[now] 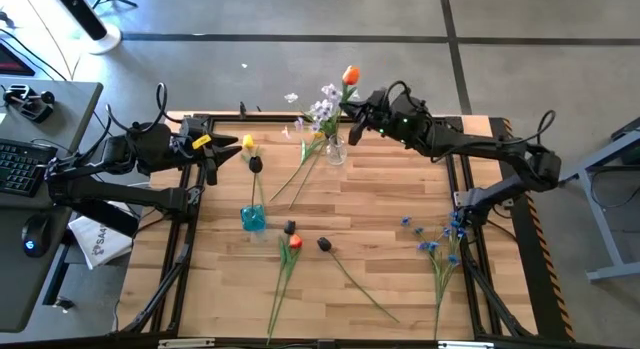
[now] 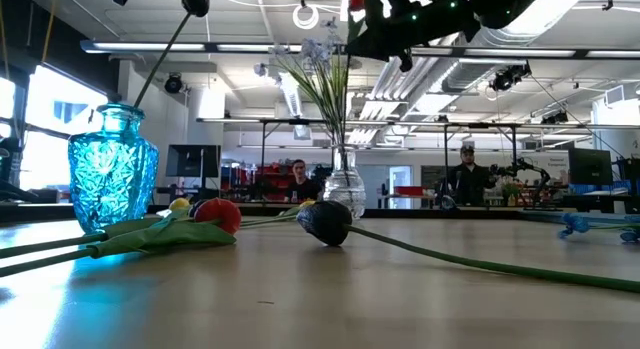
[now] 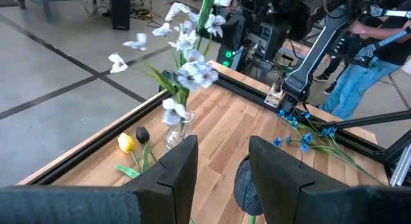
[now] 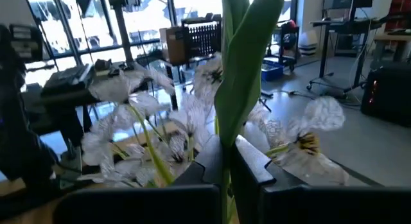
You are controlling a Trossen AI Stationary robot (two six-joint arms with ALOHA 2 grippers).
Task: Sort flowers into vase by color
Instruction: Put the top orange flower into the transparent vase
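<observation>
Right gripper [image 1: 352,106] clamped on orange tulip's green stem [image 4: 239,76], held above clear glass vase [image 1: 336,149] w/ white-lilac sprigs, far-centre table, prob. for insertion. Left gripper [image 1: 232,149] half-open, empty, idle far-left.

A faceted turquoise-blue glass vase [image 2: 112,167] stands beside a clear one [image 1: 336,150] holding white-lilac sprigs [image 1: 322,107]. Orange-red tulip [image 1: 350,75], yellow tulip [image 1: 248,143] and blue blossoms [image 1: 443,235] show against the pale striped wooden table [image 1: 380,219].
</observation>
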